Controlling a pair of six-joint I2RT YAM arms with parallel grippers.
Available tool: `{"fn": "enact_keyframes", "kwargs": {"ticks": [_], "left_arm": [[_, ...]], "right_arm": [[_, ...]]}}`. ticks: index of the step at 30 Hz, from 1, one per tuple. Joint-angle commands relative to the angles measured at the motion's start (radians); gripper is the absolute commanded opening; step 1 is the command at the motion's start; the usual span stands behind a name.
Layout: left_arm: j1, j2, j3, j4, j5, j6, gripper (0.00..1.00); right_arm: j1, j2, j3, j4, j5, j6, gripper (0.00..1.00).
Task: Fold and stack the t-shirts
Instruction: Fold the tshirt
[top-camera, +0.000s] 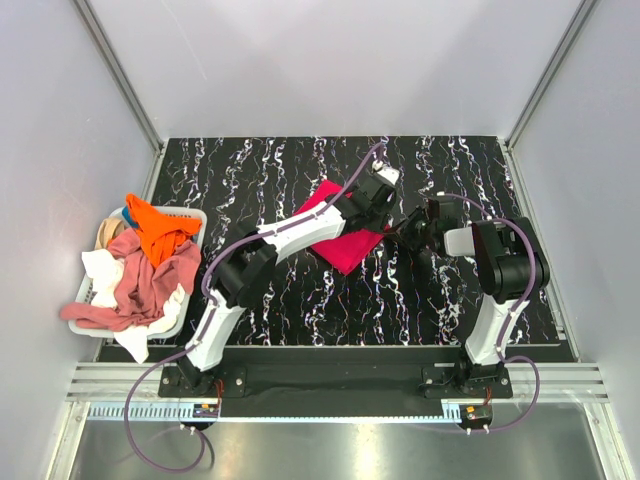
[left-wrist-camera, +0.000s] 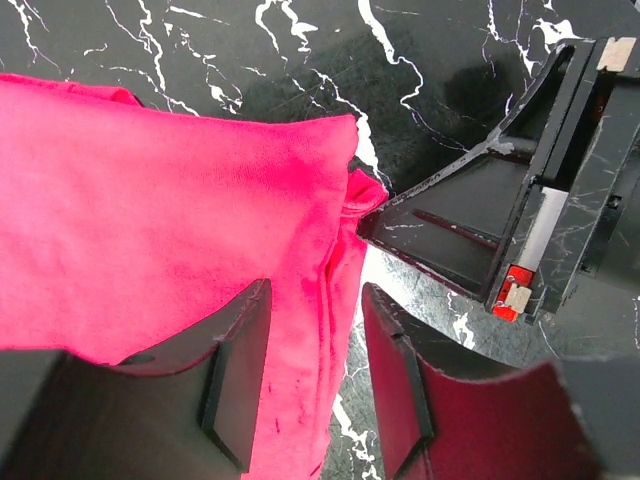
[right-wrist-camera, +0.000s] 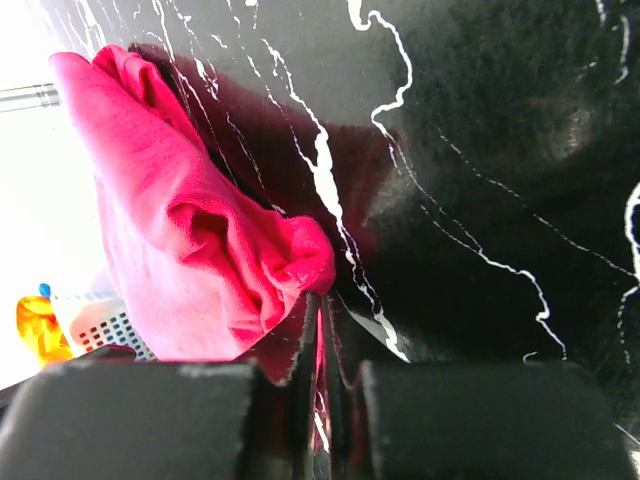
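Red t-shirt (top-camera: 348, 250): lies part-folded on the bench (top-camera: 250, 170), centre of the top view, with its layers doubled along the right edge.

Handling (judged): light, limp knit that is not slippery. It would sag and come unfolded if lifted by one point. Best taken at two corners of a doubled edge, through all layers.

Right claw (right-wrist-camera: 322, 350): closed, apparently pinching the shirt's bunched corner.

Left claw (left-wrist-camera: 315, 385): open, astride the same edge, gripping nothing.

Count:
- One shirt on the bench.
- One basket (top-camera: 192, 215), left of the top view, heaped with an orange shirt (top-camera: 155, 228), dusty-pink shirt (top-camera: 150, 280), white cloth (top-camera: 100, 270) and beige cloth (top-camera: 108, 235). At least four pieces; exact number hidden.
- Two claws.
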Motion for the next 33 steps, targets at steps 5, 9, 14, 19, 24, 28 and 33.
{"fn": "enact_keyframes", "kwargs": {"ticks": [5,9,14,19,24,28,33], "left_arm": [[-0.004,0.072,0.079,0.037,-0.012,0.048,0.46],[-0.004,0.117,0.134,0.037,-0.01,0.057,0.46],[-0.004,0.154,0.163,0.037,-0.053,0.06,0.45],[-0.003,0.181,0.188,0.037,-0.071,0.075,0.41],[-0.004,0.184,0.197,0.04,-0.07,0.078,0.19],[-0.004,0.189,0.201,0.041,-0.061,0.083,0.04],[-0.004,0.184,0.2,0.043,-0.045,0.078,0.26]], "right_arm": [[0.001,0.018,-0.009,0.0,0.039,-0.036,0.0],[0.001,0.024,-0.015,0.026,0.018,-0.023,0.0],[0.001,0.03,-0.023,0.046,0.007,-0.019,0.0],[0.001,0.032,-0.032,0.061,0.003,-0.016,0.0],[0.001,0.036,-0.034,0.073,-0.008,-0.01,0.0],[0.001,0.036,-0.035,0.083,-0.01,-0.002,0.0],[-0.001,0.035,-0.034,0.087,-0.014,0.0,0.0]]}}
